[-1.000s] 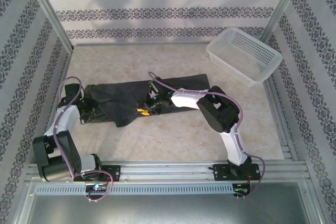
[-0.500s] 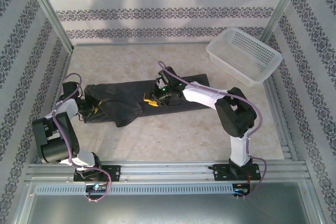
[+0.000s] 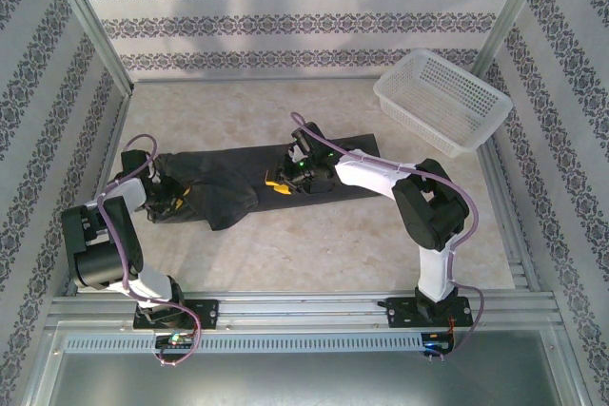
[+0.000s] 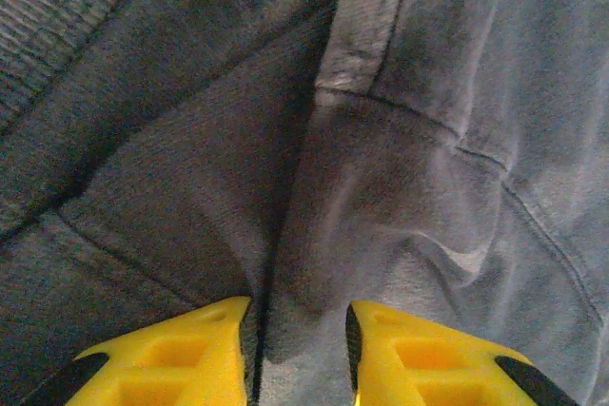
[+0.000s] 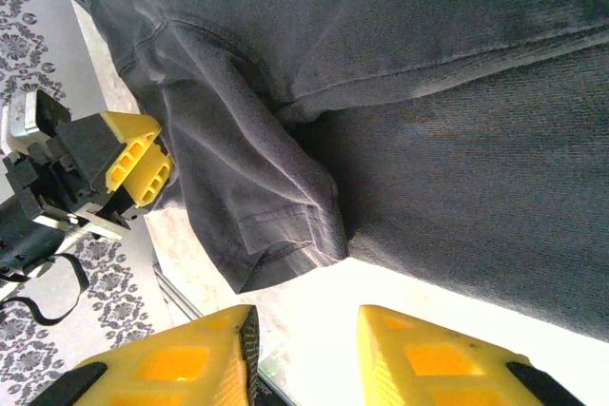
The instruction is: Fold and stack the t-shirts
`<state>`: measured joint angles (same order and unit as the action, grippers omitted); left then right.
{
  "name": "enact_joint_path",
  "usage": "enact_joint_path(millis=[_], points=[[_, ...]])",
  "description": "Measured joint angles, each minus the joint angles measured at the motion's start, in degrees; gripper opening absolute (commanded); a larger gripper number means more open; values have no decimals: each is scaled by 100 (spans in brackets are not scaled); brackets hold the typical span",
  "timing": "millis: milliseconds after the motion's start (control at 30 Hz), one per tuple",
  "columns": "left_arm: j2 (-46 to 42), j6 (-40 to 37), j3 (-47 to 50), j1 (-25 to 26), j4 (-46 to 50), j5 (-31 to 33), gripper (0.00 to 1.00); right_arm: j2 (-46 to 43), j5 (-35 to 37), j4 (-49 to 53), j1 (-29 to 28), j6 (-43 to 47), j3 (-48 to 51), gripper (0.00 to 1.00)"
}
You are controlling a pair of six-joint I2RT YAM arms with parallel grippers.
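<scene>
Dark t-shirt (image 3: pixel 228 173) lies as a long crumpled strip on the table (image 3: pixel 314 244), left of centre, already folded lengthwise. Over the last second the right hand (image 5: pixel 304 349) has shifted rightward along the shirt's near hem; its fingers stand a little apart with bare table between them, holding nothing. The left hand (image 4: pixel 300 339) has drawn in at the shirt's left end, fingers narrow with a ridge of cloth running between them; pinched or not, cannot tell. The shirt has not moved. Judgement: left hand still seeking a grip, right hand hovering. White lattice basket (image 3: pixel 419 125) sits far right
</scene>
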<state>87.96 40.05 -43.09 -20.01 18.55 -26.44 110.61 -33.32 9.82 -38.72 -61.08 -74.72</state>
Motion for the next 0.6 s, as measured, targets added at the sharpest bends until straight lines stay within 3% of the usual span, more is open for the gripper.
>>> enact_joint_path(millis=[200,367,600], points=[[-122,-68,24,81,164,127,37,0,0,0,0,0,0,34],[-101,-31,74,245,160,118,26,0,0,0,0,0,0,34],[-199,74,87,358,164,166,1,-11,0,-22,37,0,66,33]])
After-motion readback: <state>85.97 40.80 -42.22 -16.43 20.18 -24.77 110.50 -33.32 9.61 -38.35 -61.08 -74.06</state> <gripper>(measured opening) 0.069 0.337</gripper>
